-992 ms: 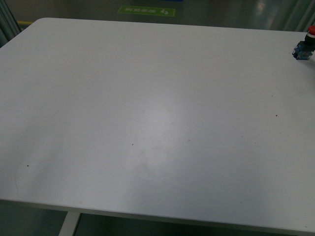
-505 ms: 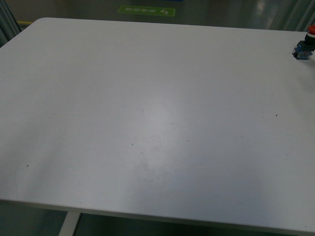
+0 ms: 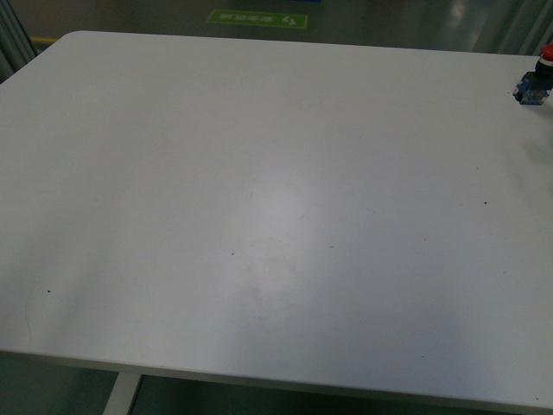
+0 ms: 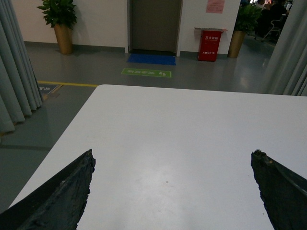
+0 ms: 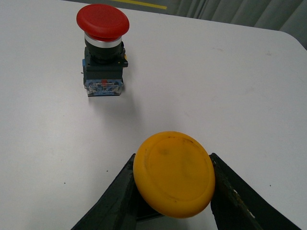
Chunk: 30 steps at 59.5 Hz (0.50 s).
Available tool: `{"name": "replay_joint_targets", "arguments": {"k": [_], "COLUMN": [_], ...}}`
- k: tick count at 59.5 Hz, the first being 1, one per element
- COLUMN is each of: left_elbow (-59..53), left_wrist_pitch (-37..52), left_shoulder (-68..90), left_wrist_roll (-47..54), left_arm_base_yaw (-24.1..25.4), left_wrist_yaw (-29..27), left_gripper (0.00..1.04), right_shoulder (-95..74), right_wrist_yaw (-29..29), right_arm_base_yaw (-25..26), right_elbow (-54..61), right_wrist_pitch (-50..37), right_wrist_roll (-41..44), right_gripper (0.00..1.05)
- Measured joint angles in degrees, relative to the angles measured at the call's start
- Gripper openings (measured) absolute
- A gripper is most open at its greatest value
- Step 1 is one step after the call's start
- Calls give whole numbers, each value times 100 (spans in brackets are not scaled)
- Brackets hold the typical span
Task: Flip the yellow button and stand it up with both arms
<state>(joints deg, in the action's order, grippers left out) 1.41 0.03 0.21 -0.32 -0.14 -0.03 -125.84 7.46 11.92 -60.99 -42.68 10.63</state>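
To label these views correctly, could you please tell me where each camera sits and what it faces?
Front: on the body, facing the white table; no arms; red button far right.
Left wrist: over the table toward a door; open left gripper.
Right wrist: right gripper holding yellow button; shares the red button with front.
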Motion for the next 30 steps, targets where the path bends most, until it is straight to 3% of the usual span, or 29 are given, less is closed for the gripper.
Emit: {"name": "replay_joint_targets", "arguments": {"k": [30], "left_elbow": [0], "left_wrist_pitch": [0], "left_shoulder": [0], "left_wrist_roll": [0], "left_arm_base_yaw": [0], "left_wrist_yaw": [0], "left_gripper": [98], "right_shoulder": [-28], "right_wrist_yaw": [-72], "right_arm_base_yaw": [-79], "right_elbow": [111], "right_wrist_pitch": [-74], "right_wrist_roll": [103], "right_gripper": [34]}}
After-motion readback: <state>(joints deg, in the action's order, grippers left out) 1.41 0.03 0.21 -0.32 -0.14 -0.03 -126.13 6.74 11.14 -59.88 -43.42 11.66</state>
